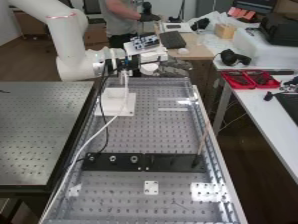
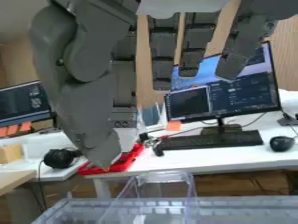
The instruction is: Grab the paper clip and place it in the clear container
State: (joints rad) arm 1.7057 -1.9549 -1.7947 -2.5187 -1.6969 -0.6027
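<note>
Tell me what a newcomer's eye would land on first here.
Most likely the big white arm, coming in from the high view's upper left, with its dark grey hand near the far end of the perforated bench. In the wrist view, the straight fingers hang before a lit monitor. The red trays at the high view's right probably come next.

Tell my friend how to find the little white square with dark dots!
Start at the long metal bench full of holes, then find the black strip across it. The little white square lies on the strip's near side in the high view. The white plate beyond the strip is much bigger.
</note>
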